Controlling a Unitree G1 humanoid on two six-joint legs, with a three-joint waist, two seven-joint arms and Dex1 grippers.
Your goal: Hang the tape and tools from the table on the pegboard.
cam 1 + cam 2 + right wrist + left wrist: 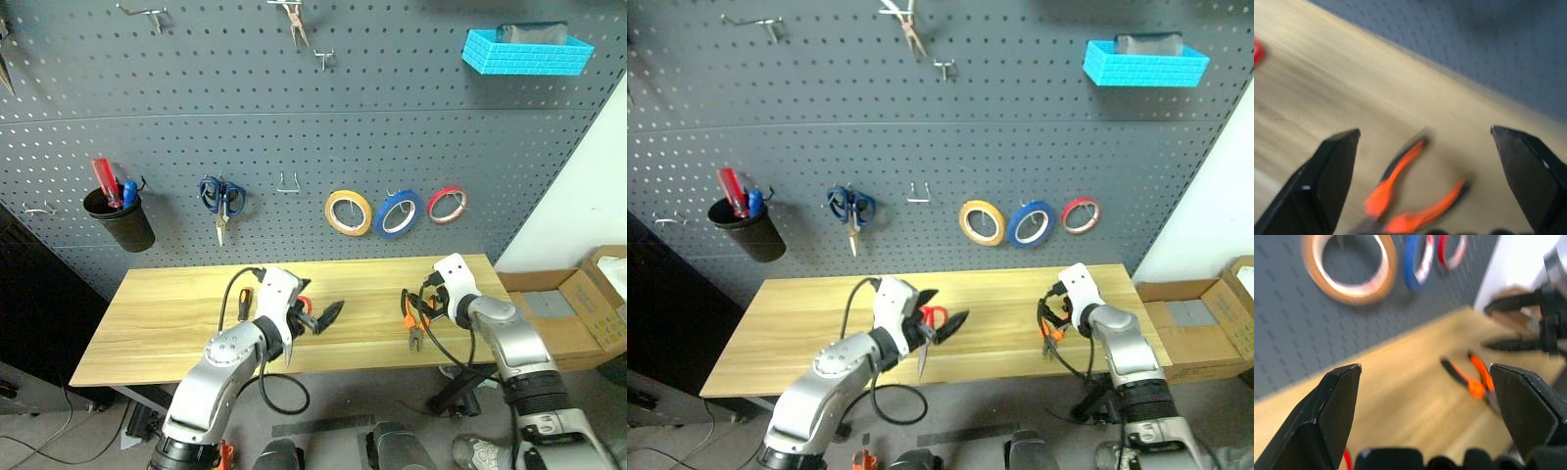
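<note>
The blue tape (399, 212) hangs on the pegboard (294, 117) between a yellow roll and a red roll. On the table (176, 313) lie the orange-and-black pliers (412, 323), right under my right gripper (426, 299), which stands open above their handles (1400, 196). My left gripper (323, 315) is open and empty near the table's middle. The red-handled scissors (305, 303) lie partly hidden behind it. An orange-and-black screwdriver handle (244, 304) peeks out beside my left arm. The left wrist view looks across at the pliers (1474, 379).
The yellow tape (349, 212), red tape (447, 204) and blue-handled scissors (221, 201) hang on the board. So do a black cup (122, 220) at the left, a blue basket (527, 49) at the top right, and an empty hook (287, 184). Cardboard boxes (578, 313) stand right of the table.
</note>
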